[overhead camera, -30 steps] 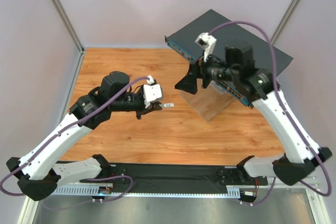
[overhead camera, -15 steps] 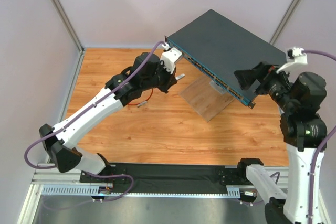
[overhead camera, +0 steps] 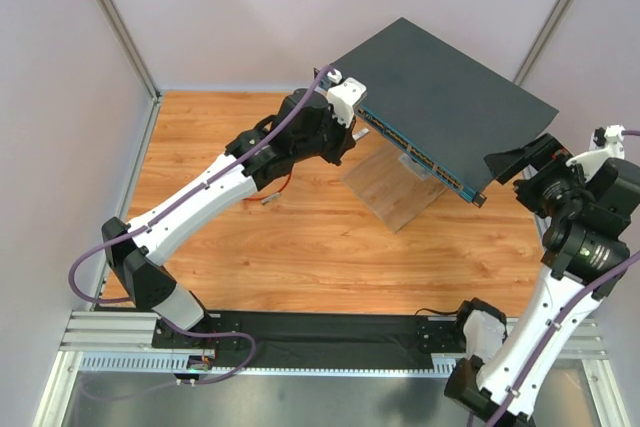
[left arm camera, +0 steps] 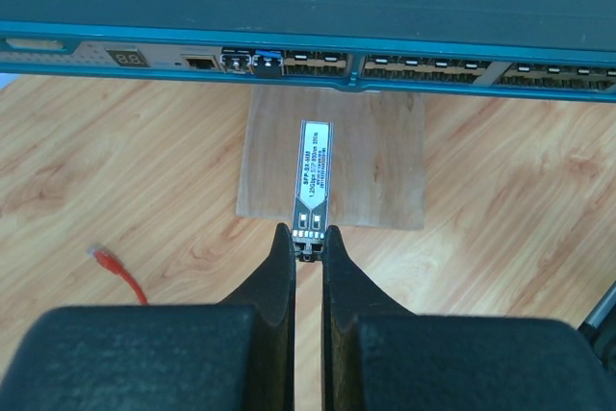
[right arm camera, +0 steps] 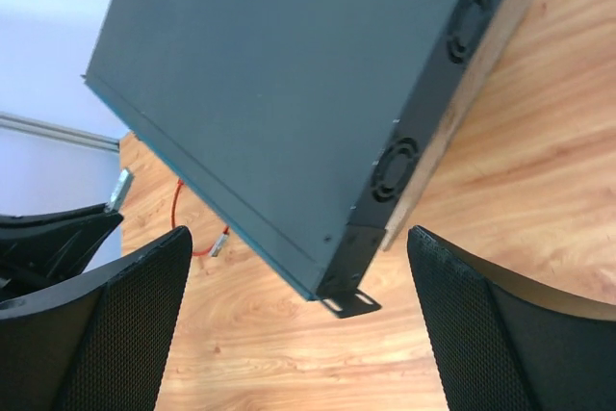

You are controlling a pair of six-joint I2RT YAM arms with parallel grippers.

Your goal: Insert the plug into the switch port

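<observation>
We're under way: our left gripper (left arm camera: 308, 235) clamps the plug, a grey module (left arm camera: 314, 175), and is bringing it to the switch's ports, our right gripper (right arm camera: 298, 257) stands open.

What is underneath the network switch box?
A light wooden block sits under the switch, jutting out past its front face over the table. How far back it runs is hidden by the switch itself.

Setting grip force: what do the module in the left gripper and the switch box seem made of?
Module: likely bare metal, silver with a dull sheen, white printed label on top. Switch box: probably painted sheet metal, matte dark blue-grey, with flat panels, a bent corner bracket and punched fan grilles.
</observation>
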